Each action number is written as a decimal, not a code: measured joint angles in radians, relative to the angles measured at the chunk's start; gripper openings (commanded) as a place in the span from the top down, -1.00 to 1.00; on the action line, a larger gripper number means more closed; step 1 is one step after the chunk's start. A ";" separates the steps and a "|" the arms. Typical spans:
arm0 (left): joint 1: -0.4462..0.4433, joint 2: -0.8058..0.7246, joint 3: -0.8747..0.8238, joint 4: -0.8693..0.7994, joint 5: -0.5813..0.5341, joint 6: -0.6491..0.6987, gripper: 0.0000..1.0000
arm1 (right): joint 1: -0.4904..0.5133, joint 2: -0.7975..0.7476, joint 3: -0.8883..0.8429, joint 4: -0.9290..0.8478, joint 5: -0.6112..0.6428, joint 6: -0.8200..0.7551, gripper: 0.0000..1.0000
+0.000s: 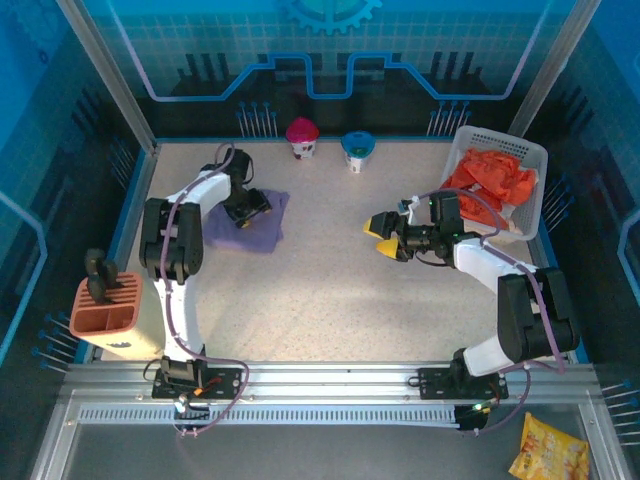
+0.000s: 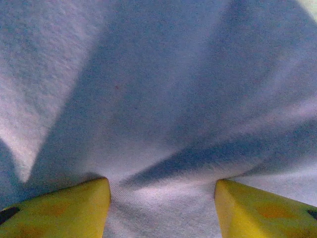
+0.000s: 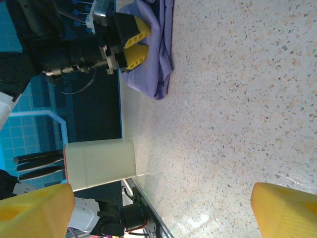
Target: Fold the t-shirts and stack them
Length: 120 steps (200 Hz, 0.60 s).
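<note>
The left arm rises from its base, bends at the elbow and reaches forward on the far left side. Its wrist is turned downward, so the left gripper (image 2: 162, 189) points straight down. Its yellow fingers (image 2: 74, 208) stand apart, not closed together. The right arm bends at the elbow and stretches toward the left, with the wrist nearly level. The right gripper (image 3: 162, 194) points sideways toward the middle, its jaws spread wide with nothing between them.

One t-shirt (image 1: 258, 225) lies left on the table (image 1: 330, 290), others (image 1: 490, 178) in the basket (image 1: 500, 143).
</note>
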 measured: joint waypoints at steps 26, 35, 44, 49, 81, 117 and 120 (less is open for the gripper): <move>0.047 -0.041 -0.069 0.042 0.018 -0.002 -0.17 | 0.000 0.000 0.000 0.000 0.000 0.000 -0.85; 0.071 -0.060 -0.099 0.054 0.026 -0.002 -0.17 | 0.000 0.000 -0.001 0.002 0.000 0.000 -0.85; 0.096 -0.078 -0.125 0.060 0.028 0.000 -0.17 | 0.000 0.000 -0.003 0.007 0.000 0.000 -0.85; 0.111 -0.087 -0.136 0.059 0.027 0.001 -0.17 | 0.000 0.000 -0.004 0.010 0.000 0.000 -0.85; 0.193 -0.102 -0.154 0.040 0.011 0.046 -0.18 | 0.000 0.000 -0.011 0.019 -0.002 0.000 -0.85; 0.256 -0.102 -0.144 0.006 -0.037 0.123 -0.18 | 0.000 0.000 -0.015 0.023 -0.008 0.000 -0.85; 0.259 -0.102 -0.143 0.005 -0.042 0.130 -0.18 | 0.000 0.000 -0.015 0.022 -0.008 0.000 -0.85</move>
